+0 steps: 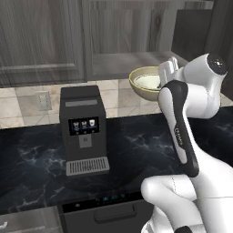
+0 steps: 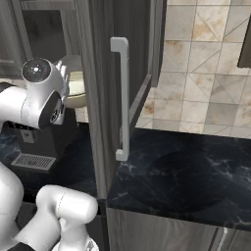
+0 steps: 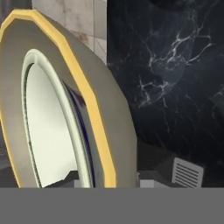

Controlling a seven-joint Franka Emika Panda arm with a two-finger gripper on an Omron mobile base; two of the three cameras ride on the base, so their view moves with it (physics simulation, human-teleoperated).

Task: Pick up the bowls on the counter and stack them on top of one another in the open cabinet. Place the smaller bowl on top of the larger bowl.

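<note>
You are carrying the larger bowl (image 1: 144, 83) up off the worktop (image 1: 136, 145), and the smaller bowl (image 1: 148, 81) already appears to sit nested inside it as a pale inner ring. From the left, the coffee machine (image 1: 84, 128) stands at about nine o'clock of the load, so lift clear of its top. Keep the rim level, since the nested bowl could slide out on a tilt. Then ease it toward the open cabinet (image 1: 136, 61) at about twelve o'clock. The claw (image 1: 166, 73) sits at the bowl's three o'clock rim, pinched on its wall; in the hand view the rim (image 3: 94, 100) looms right against it.
</note>
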